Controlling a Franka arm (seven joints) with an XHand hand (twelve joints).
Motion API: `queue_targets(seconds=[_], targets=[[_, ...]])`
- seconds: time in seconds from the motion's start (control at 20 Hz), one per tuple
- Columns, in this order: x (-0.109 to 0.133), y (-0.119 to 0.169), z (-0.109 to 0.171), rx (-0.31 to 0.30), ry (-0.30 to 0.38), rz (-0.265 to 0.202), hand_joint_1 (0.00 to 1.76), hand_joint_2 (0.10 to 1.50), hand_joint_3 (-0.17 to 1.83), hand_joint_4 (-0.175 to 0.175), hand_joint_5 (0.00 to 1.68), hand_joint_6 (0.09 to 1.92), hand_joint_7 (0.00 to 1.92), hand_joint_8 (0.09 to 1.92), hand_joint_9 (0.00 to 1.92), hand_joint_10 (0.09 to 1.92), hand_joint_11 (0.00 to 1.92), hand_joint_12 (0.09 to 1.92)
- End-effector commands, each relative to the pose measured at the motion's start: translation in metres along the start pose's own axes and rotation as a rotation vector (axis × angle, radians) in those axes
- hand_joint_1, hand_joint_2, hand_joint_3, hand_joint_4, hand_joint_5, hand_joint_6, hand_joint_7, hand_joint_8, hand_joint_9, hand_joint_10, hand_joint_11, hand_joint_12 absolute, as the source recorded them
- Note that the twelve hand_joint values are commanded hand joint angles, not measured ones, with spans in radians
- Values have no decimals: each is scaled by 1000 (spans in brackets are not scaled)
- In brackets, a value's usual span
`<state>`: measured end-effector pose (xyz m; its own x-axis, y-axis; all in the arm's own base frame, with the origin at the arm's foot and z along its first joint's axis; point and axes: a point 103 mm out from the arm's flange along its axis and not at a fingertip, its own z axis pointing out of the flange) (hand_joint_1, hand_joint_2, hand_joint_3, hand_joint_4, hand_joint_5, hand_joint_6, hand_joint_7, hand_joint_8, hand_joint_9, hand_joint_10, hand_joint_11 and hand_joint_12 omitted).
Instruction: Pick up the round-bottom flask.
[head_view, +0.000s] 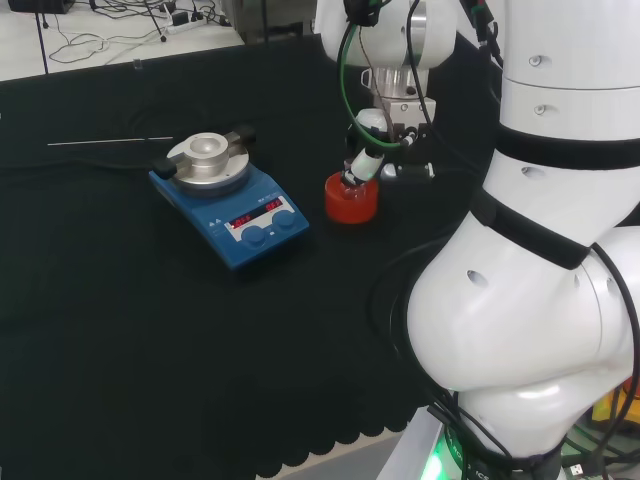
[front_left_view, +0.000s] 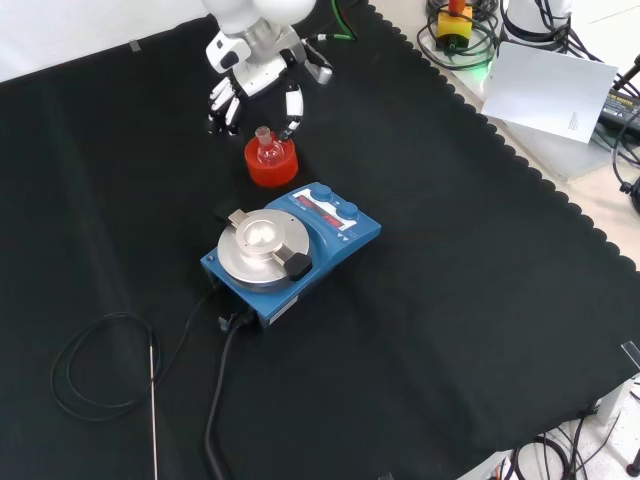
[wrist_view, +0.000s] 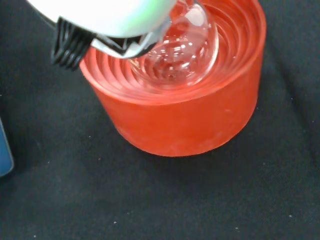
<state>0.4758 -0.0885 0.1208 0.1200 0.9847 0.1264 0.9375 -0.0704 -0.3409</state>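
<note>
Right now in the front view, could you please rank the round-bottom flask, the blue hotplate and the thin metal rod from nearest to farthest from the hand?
1. Round-bottom flask, in the red stand just below the hand.
2. Blue hotplate, lower, mid-cloth.
3. Thin metal rod, bottom left.

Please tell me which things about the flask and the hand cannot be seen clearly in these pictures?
- Round-bottom flask, wrist view: neck hidden by a blurred white part of the hand.
- Flask contents: cannot tell; clear glass in the red stand.
- Head view: the hand covers the flask.
- Front view: contact between fingers and flask too small to judge.
</note>
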Motion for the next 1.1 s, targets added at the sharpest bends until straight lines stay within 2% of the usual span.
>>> queue_targets(seconds=[0.05, 0.15, 0.25, 0.4, 0.6, 1.1], targets=[[6, 0, 2, 2, -7, 2, 1001, 531, 749, -48, 650, 716, 87, 612, 363, 663, 179, 1392], [4, 2, 2, 5, -4, -1, 1001, 532, 749, -49, 664, 737, 87, 612, 364, 662, 180, 1391], [0, 4, 2, 6, 1, 1, 1000, 539, 751, -61, 793, 801, 98, 617, 378, 666, 189, 1392], [-3, 4, 3, 2, 4, 7, 1003, 546, 751, -72, 861, 838, 108, 621, 390, 669, 199, 1391], [4, 3, 4, -1, 0, 14, 1005, 548, 750, -75, 856, 845, 112, 623, 395, 667, 205, 1388], [0, 4, 1, -3, 7, 13, 1004, 552, 746, -76, 838, 869, 117, 625, 402, 659, 211, 1384]])
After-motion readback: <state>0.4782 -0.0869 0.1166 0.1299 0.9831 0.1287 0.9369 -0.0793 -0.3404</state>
